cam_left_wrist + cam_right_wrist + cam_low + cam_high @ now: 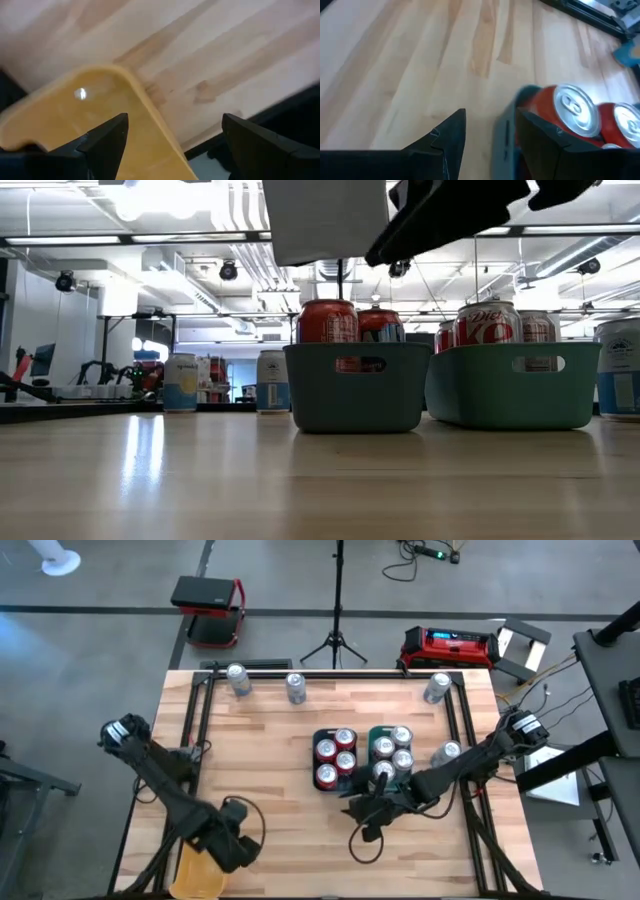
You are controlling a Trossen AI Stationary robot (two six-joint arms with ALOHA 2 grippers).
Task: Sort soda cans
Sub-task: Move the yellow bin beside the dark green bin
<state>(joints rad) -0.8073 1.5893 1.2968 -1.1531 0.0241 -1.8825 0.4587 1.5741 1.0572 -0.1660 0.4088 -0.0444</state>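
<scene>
Right tool hovers low at the near edge of the trays, fingers apart, gripping nothing. Sorted soda cans stand upright at its twelve o'clock; a loose can waits at two o'clock, well within this arm's reach. Left tool idles, open, over the yellow tray.

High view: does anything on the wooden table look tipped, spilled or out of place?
Nothing stands out. The loose silver-topped soda cans along the far edge and the one near the right edge stand upright, as do those packed in the two teal bins. No spill shows on the wooden table.
</scene>
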